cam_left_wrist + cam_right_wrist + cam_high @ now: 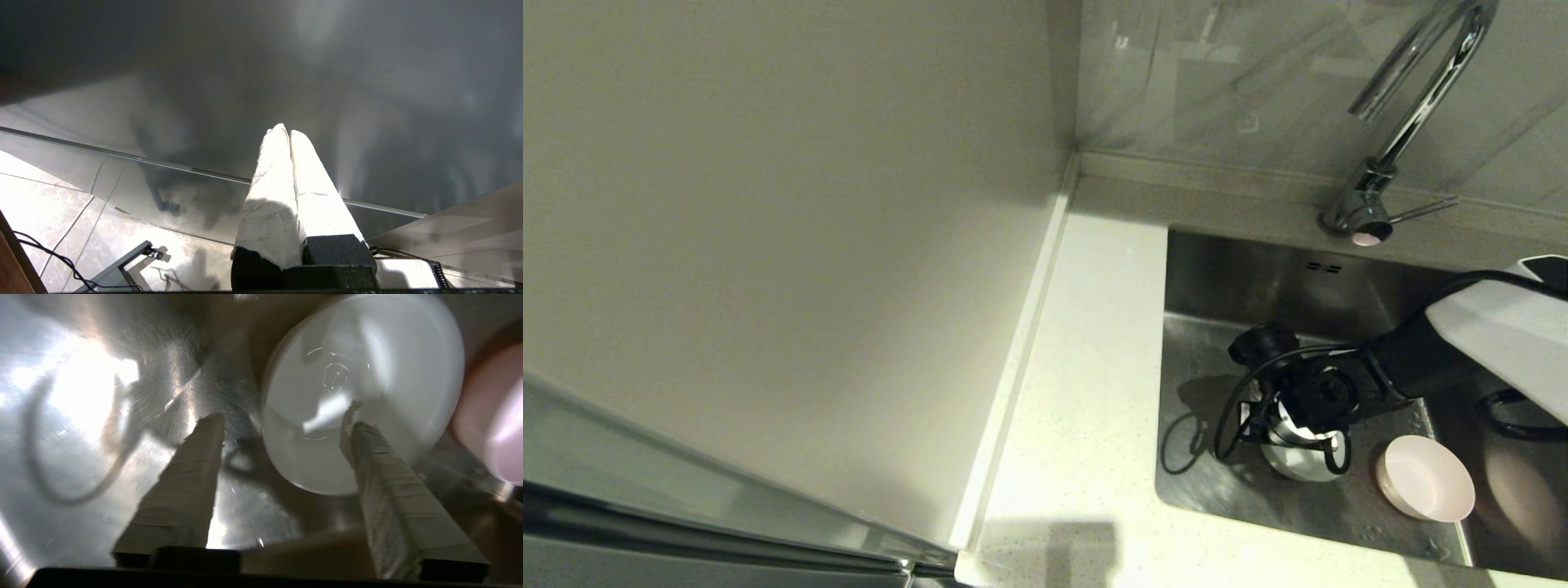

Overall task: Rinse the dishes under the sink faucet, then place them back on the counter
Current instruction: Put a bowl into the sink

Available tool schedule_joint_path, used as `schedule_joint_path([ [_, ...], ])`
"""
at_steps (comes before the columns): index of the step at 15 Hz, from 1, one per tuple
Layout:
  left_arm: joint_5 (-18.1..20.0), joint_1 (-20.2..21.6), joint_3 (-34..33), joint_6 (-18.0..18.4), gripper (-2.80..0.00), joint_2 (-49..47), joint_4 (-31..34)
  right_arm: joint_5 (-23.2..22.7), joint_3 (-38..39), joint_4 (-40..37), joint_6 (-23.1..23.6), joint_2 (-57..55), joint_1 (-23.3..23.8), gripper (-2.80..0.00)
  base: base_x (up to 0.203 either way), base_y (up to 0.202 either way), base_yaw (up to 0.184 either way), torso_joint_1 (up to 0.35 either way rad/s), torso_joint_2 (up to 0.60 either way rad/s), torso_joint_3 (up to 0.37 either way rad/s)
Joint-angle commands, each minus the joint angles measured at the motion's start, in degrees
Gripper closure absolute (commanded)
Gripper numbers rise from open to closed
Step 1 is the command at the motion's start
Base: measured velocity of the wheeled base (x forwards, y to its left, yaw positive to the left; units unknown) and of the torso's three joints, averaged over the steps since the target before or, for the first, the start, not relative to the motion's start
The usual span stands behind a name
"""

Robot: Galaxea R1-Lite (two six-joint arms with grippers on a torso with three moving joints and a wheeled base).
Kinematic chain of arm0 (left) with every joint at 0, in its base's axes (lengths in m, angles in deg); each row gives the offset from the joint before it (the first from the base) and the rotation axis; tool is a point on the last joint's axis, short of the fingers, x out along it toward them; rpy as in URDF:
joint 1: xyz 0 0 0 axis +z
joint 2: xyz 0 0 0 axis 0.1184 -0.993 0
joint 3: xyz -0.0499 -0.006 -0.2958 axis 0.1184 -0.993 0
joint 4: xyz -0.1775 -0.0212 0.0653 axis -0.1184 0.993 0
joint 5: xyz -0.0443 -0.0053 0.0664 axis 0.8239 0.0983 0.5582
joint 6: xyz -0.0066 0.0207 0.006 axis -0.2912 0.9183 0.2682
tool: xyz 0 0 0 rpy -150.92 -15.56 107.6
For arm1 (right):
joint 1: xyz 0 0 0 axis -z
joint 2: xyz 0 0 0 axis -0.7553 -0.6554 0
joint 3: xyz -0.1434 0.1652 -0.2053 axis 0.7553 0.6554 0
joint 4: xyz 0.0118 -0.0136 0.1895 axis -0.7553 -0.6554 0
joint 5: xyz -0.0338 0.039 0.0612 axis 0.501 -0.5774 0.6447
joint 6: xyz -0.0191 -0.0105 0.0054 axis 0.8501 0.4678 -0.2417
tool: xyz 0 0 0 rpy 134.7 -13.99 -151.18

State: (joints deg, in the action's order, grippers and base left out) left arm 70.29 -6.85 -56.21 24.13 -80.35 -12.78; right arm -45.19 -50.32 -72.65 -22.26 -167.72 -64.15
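The right arm's wrist (1327,392) reaches down into the sink (1217,482). Below it a white bowl (1290,467) rests on the basin floor. In the right wrist view my right gripper (282,416) is open and straddles the white bowl's (359,388) rim: one finger (380,465) lies over the bowl's inside, the other (192,469) over bare steel. A pale pink bowl (1425,478) sits just beside it, seen also as the pink bowl (494,416) in the wrist view. The faucet (1417,106) stands at the back. My left gripper (284,130) is shut and empty, away from the sink.
The white speckled counter (1086,367) runs along the sink's left side, bounded by a low upstand (1021,327) and a beige wall panel (768,204). The faucet lever (1421,211) sticks out sideways. A black cable (1233,408) loops off the wrist.
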Motion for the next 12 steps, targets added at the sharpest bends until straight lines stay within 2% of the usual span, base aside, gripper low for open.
schedule_joint_path([
  [1,-0.03,0.05,0.0,-0.04,0.0,0.18,-0.02,0.09,3.19,-0.17,-0.04,9.59,-0.01,-2.8,0.0,0.0,0.0,0.0,0.0,0.0],
  [7,-0.03,-0.02,0.0,0.01,0.0,0.18,-0.02,0.39,15.33,-3.26,1.54,42.19,0.13,-2.8,0.0,0.0,0.0,0.0,0.0,0.0],
  [12,-0.03,-0.03,0.0,-0.04,0.0,0.18,-0.02,2.86,16.27,-15.53,2.9,71.39,2.65,-2.8,0.0,0.0,0.0,0.0,0.0,0.0],
])
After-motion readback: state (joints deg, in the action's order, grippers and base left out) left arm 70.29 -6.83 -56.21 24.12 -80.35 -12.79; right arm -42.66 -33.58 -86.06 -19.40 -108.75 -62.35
